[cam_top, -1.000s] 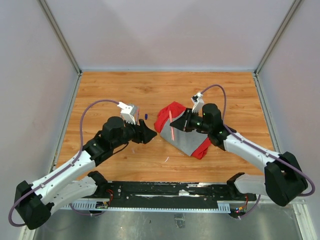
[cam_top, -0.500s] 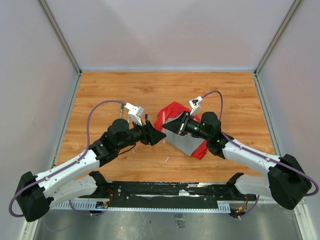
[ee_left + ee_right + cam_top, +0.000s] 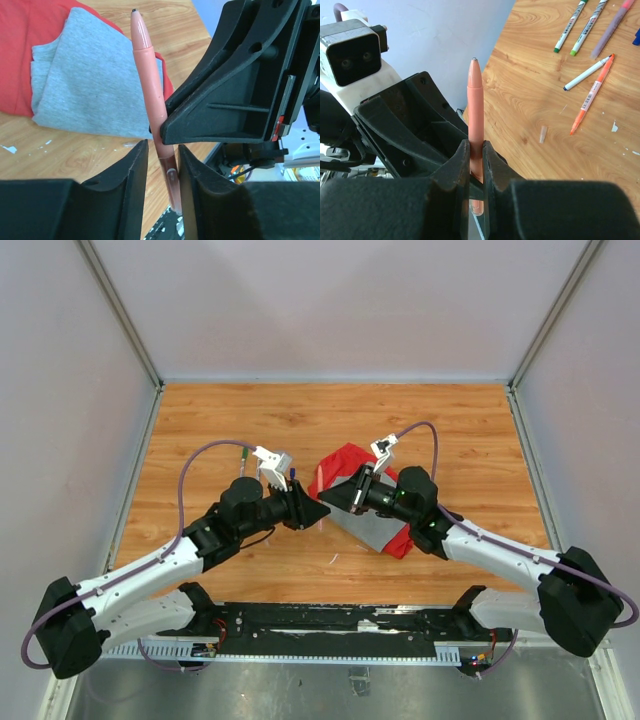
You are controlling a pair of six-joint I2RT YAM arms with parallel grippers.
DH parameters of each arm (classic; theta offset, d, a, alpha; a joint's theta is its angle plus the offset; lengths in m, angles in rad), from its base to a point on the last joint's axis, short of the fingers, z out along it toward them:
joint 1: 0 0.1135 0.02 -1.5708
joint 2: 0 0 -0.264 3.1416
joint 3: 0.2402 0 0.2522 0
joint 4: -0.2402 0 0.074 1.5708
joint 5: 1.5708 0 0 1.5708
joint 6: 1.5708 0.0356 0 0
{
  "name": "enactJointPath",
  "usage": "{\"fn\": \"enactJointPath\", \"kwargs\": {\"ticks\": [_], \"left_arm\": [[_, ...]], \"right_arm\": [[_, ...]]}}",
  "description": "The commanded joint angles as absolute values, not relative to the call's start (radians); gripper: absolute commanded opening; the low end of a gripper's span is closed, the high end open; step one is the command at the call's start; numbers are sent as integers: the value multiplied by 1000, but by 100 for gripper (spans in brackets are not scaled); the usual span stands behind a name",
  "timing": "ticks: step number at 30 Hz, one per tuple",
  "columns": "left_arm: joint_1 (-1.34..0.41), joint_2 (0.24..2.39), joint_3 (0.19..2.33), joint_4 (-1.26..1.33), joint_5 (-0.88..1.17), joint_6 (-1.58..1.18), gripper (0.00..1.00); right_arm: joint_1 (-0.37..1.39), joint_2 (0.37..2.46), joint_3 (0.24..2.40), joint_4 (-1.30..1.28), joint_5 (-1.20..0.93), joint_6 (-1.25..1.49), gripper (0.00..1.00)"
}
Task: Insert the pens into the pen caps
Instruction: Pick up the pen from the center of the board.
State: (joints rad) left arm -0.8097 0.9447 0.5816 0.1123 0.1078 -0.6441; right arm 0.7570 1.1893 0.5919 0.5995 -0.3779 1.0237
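Observation:
A salmon-orange pen [image 3: 475, 100] stands upright in my right gripper [image 3: 476, 155], which is shut on its lower barrel. The two grippers meet above the table's middle, left gripper [image 3: 318, 508] facing right gripper [image 3: 335, 502]. In the left wrist view the same pen [image 3: 150, 75] runs down between the jaws of my left gripper [image 3: 162, 165]. Its translucent lower end lies against the right finger, with a gap to the left finger. Several more pens [image 3: 592, 95] lie on the wood behind the left gripper, with a clear pen cap [image 3: 543, 133] near them.
A red-and-grey cloth [image 3: 375, 525] lies under the right arm, also in the left wrist view as the cloth [image 3: 85, 85]. A small blue piece [image 3: 292, 472] sits by the left wrist. Grey walls enclose the wooden table [image 3: 250, 420].
The left arm has moved right to meet the right gripper, which swung left with the pen. The left jaws have narrowed around the pen's lower end.

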Motion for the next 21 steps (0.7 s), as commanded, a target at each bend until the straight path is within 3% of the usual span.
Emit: {"fn": "enactJointPath", "kwargs": {"ticks": [1,6,8,12,21], "left_arm": [[-819,950,604,151,98,-645,31],[-819,953,613,141,98,-643,9],[-819,953,619,126,93,-641,2],[-819,943,619,106,76,-630,0],[-819,908,627,48,76,-589,0]], "right_arm": [[796,1186,635,626,-362,1008,1],[813,1199,644,623,-358,989,4],[814,1192,644,609,-349,970,9],[813,1141,654,510,-307,877,33],[812,928,662,274,-130,562,71]]}}
